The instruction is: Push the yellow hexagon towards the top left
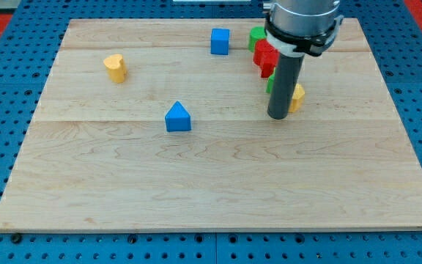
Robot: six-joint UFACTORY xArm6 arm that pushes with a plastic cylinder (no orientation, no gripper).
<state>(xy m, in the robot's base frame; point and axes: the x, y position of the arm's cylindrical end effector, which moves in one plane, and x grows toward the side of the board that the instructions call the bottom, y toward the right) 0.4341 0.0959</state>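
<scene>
The yellow hexagon (297,96) lies right of centre on the wooden board (211,191), partly hidden behind my rod. My tip (278,116) rests on the board just left of and below the hexagon, touching or nearly touching it. A yellow heart-shaped block (115,67) sits at the upper left. A blue triangle (177,117) sits left of centre. A blue cube (220,41) is at the top centre.
A red block (265,58) and a green block (256,37) lie at the view's top right, partly hidden by the arm. Another green block (269,85) peeks out behind the rod. The board ends in blue matting on all sides.
</scene>
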